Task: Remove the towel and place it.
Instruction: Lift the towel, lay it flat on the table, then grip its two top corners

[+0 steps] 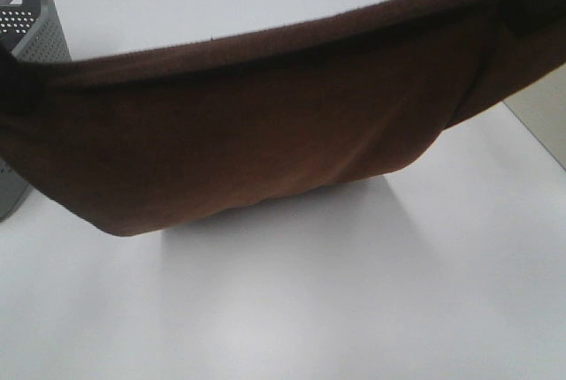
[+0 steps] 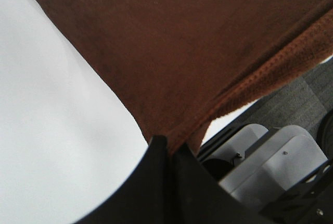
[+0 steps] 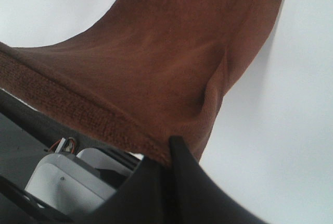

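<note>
- Towel (image 1: 265,133) hanging spread between both grippers above white table (image 1: 371,309). Middle sagging lowest, appearing clear of surface.
- Left gripper (image 2: 167,148) pinching one upper corner, fingers pressed together on hem.
- Right gripper (image 3: 170,148) pinching opposite upper corner likewise.
- Judgement: two-corner hold serving to keep cloth open, avoiding bunching when laying down.
- Cloth running outward from each fingertip pair, spanning gap between arms.
- Perforated grey basket (image 1: 31,35) standing behind towel's left end; contact not determinable.
</note>
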Controlling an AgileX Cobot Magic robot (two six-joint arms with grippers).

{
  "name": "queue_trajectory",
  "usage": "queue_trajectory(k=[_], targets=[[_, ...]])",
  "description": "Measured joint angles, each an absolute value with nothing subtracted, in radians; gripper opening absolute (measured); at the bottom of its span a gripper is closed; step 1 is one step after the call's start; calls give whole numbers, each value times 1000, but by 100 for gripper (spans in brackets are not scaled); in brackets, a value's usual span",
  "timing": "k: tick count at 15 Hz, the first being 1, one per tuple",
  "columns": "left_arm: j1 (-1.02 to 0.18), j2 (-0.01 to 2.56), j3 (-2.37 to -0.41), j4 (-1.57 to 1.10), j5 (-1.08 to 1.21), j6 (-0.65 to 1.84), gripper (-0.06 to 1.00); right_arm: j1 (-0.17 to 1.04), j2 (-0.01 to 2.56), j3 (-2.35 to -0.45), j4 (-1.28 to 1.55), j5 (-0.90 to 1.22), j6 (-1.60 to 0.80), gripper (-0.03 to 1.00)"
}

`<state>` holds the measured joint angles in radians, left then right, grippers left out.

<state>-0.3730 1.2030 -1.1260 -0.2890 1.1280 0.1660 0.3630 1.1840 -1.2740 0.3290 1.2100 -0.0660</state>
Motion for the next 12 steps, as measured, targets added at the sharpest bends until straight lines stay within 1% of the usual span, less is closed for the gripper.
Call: queue_trajectory(k=[8,10,12], targets=[[-374,1202,-829,-419,1145,238,0,359,1172,-879,437,1195,-66,1],[-423,1234,-780,-433,1145,248,0,358,1172,-806,442,1192,-66,1],[-487,1278,-773,-431,1142,248,0,358,1171,-756,417,1192,-66,1]])
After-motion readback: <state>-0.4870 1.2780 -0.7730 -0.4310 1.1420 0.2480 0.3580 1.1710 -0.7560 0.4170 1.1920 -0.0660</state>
